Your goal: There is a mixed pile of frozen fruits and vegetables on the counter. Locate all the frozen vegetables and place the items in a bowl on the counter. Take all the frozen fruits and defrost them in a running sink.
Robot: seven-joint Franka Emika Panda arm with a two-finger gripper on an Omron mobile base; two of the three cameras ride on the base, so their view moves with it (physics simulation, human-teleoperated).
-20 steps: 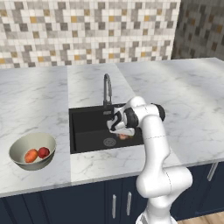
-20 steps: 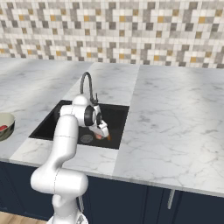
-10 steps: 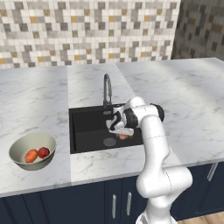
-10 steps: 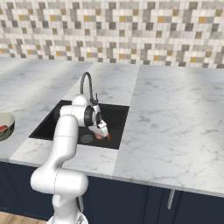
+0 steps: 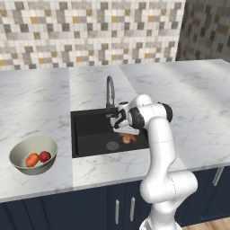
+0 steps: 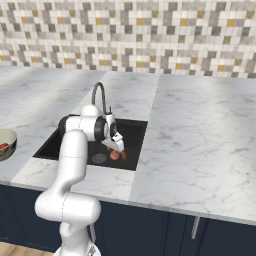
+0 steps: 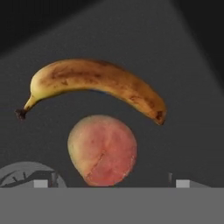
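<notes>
My gripper [image 5: 126, 133] hangs low inside the black sink [image 5: 90, 128], open, with nothing between its fingers. Just below it on the sink floor lies the reddish-peach ball [image 7: 103, 149], one of the frozen fruits. The curved banana [image 7: 100, 83] lies right behind that ball. In the hand view the gripper [image 7: 112, 183] has its tips far apart, on either side of the ball. The right base view shows the gripper [image 6: 118, 147] over the ball [image 6: 114, 155]. The beige bowl [image 5: 20, 152] on the counter [image 5: 36, 103] at the left holds the frozen vegetables: the red ball [image 5: 44, 156] and the orange stub [image 5: 32, 159].
The tall curved faucet [image 5: 110, 90] rises at the sink's back edge, close behind the hand. A round metal drain [image 5: 112, 145] sits in the basin floor left of the fruits. A tiled wall backs the counter. Marble stretches wide to the right of the sink.
The jaws have spread wider and the reddish-peach ball is free of them on the sink floor. The arm has risen a little.
</notes>
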